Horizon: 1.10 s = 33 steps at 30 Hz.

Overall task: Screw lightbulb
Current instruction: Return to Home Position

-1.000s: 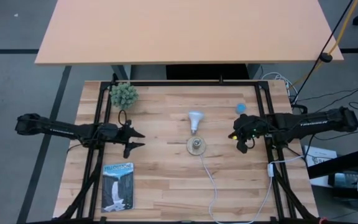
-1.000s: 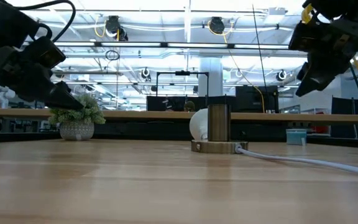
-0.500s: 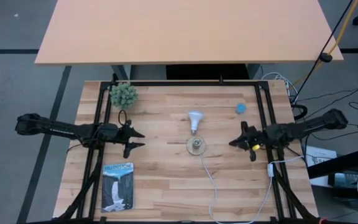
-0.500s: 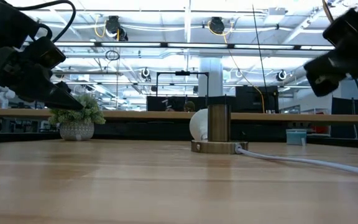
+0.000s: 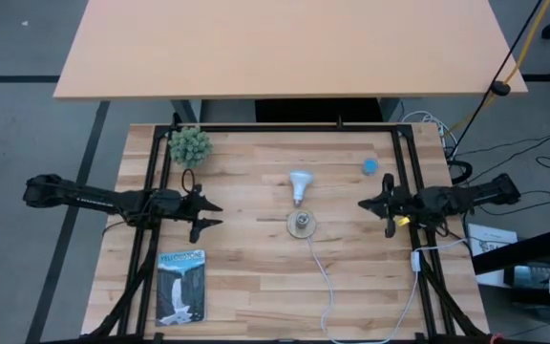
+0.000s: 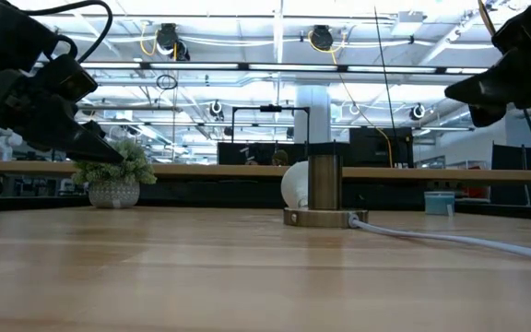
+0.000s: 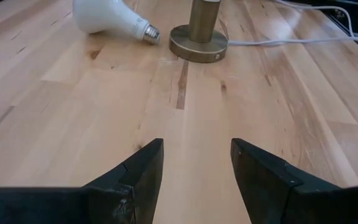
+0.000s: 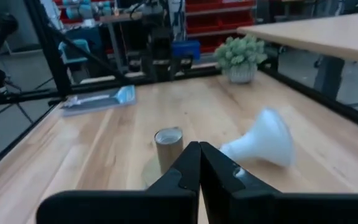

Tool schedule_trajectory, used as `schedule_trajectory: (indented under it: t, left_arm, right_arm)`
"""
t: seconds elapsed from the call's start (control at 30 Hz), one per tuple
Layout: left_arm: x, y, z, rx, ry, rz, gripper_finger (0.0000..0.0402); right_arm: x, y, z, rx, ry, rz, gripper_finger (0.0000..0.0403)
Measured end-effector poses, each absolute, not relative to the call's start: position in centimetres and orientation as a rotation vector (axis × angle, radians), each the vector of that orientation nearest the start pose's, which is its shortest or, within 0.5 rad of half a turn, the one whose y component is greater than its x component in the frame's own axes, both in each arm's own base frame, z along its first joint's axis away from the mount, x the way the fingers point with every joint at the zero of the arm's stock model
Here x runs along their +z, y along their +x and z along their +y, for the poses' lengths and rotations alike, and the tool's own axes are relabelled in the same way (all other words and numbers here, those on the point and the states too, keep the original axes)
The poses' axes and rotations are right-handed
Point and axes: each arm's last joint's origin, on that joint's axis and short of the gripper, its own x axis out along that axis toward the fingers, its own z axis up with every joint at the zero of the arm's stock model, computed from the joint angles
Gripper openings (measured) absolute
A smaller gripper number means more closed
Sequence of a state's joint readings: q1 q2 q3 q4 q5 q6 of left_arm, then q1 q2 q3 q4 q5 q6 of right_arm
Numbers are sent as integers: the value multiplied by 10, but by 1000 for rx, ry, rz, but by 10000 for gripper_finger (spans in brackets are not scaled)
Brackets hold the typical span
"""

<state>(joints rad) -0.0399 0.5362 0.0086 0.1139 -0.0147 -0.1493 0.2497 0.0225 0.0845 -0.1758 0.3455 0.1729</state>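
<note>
The white lightbulb (image 5: 300,185) lies on its side on the wooden table, its grey screw base toward the brass socket (image 5: 301,225) just nearer the front edge. Both also show in the left wrist view, bulb (image 7: 107,15) and socket (image 7: 199,38), and in the right wrist view, bulb (image 8: 263,143) and socket (image 8: 168,149). In the low view the bulb (image 6: 293,184) sits half hidden behind the socket (image 6: 324,189). My left gripper (image 5: 220,215) (image 7: 194,149) is open, above the table to the socket's left. My right gripper (image 5: 363,204) (image 8: 199,155) is shut and empty, to the socket's right.
A small potted plant (image 5: 190,145) stands at the far left and a small blue round object (image 5: 370,165) at the far right. A picture booklet (image 5: 181,285) lies near left. The socket's white cord (image 5: 325,277) runs to the front edge. Black frame rails (image 5: 156,191) border the table.
My right gripper has tipped up from slanting down to nearly level, pointing toward the socket, while its arm has drawn back toward the table's right edge. The bulb and the socket have not moved.
</note>
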Motion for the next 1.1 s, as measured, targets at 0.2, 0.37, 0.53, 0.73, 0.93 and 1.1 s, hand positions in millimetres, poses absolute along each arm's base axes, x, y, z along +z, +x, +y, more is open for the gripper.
schedule_trajectory:
  t: [0.2,0.37,0.53,0.73,0.93,1.1]
  left_arm:
    - [128,123,-4,6,-136,414,192]
    - [128,123,-4,6,-136,414,192]
    - [128,123,-5,6,-136,414,192]
    - [128,123,-5,6,-136,414,192]
    - [128,123,-5,6,-136,414,192]
    - [128,123,-5,6,-136,414,192]
  right_arm:
    - [176,89,12,-122,119,73,0]
    - [176,91,14,-68,92,36,0]
    - [176,93,16,-17,48,-28,0]
    - [174,93,20,125,-6,-19,0]
    - [174,93,20,121,-2,-19,0]
    - [174,93,20,120,-2,-19,0]
